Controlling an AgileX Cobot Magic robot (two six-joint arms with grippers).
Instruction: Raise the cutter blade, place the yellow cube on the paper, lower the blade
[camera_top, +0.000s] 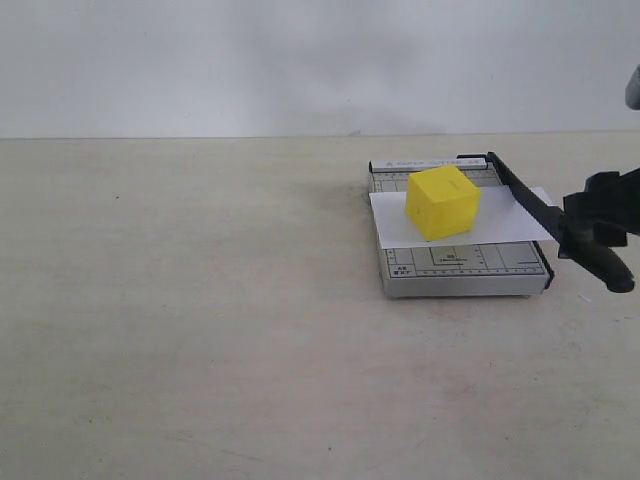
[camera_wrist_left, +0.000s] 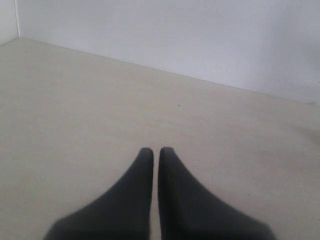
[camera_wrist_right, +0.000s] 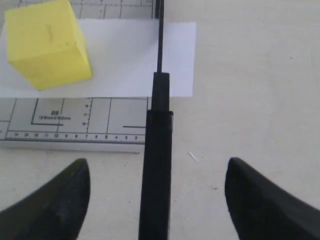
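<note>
The yellow cube (camera_top: 443, 202) (camera_wrist_right: 47, 45) rests on the white paper (camera_top: 500, 228) (camera_wrist_right: 130, 60), which lies across the grey gridded cutter base (camera_top: 460, 268) (camera_wrist_right: 75, 120). The black cutter blade (camera_top: 525, 195) (camera_wrist_right: 156, 165) runs along the base's right edge, over the paper's end, and its thick handle sticks out past the front corner. My right gripper (camera_top: 598, 222) (camera_wrist_right: 157, 162) is open and straddles that handle; both fingers stand well clear of it. In the left wrist view my left gripper (camera_wrist_left: 156, 150) is shut on nothing above bare table. It does not show in the exterior view.
The cutter sits on a beige table (camera_top: 200, 300) with a plain white wall (camera_top: 300, 60) behind. A tiny white scrap (camera_wrist_right: 194, 157) lies on the table beside the blade handle.
</note>
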